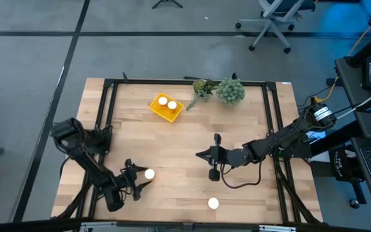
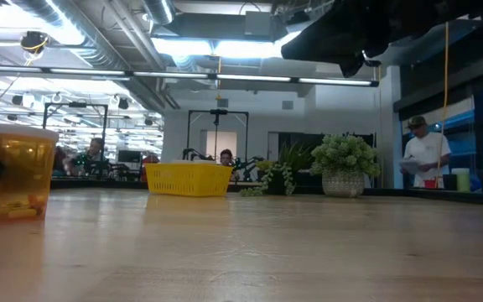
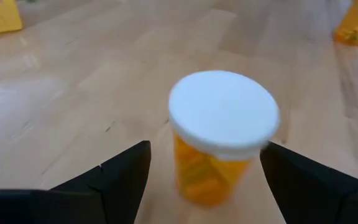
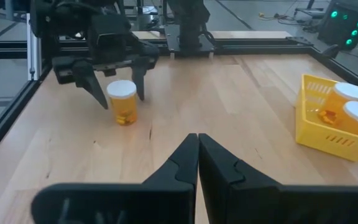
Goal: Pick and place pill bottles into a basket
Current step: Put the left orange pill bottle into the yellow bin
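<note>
One pill bottle, with a white cap and an orange body, stands upright on the table near the front left. It also shows in the high view and the right wrist view. My left gripper is open, with one finger on each side of this bottle and a gap to it on both sides. A second bottle stands free near the front edge. Two bottles stand in the yellow basket. My right gripper is shut and empty above mid-table.
Two green plant clumps stand at the far edge, to the right of the basket. A black frame runs round the tabletop. Bare wood lies between the front bottles and the basket. People show in the room beyond.
</note>
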Robot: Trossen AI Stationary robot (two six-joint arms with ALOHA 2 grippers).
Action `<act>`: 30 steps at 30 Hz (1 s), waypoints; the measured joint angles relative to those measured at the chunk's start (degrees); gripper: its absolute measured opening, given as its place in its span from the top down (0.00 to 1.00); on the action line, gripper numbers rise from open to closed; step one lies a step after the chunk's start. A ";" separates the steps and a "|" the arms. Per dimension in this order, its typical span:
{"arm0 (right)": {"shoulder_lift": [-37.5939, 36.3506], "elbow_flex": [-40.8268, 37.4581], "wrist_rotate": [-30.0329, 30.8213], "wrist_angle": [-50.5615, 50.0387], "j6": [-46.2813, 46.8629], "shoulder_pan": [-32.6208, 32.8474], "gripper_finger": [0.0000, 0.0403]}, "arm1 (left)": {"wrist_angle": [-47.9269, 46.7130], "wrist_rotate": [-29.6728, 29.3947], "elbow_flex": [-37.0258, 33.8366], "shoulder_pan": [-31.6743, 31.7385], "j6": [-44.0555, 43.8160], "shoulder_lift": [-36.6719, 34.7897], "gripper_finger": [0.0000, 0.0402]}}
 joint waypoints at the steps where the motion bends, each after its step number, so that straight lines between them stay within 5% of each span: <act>1: 0.00 0.00 0.00 -0.01 0.01 -0.01 0.96 | 0.52 0.02 0.00 0.42 0.02 0.33 0.26; 19: 0.00 0.00 0.02 -0.68 0.11 -0.01 0.96 | 5.33 -0.74 0.00 2.16 6.67 0.23 0.28; 30: 0.00 0.00 0.04 -0.84 0.13 -0.01 0.96 | 5.37 1.00 0.00 2.99 7.10 0.19 0.49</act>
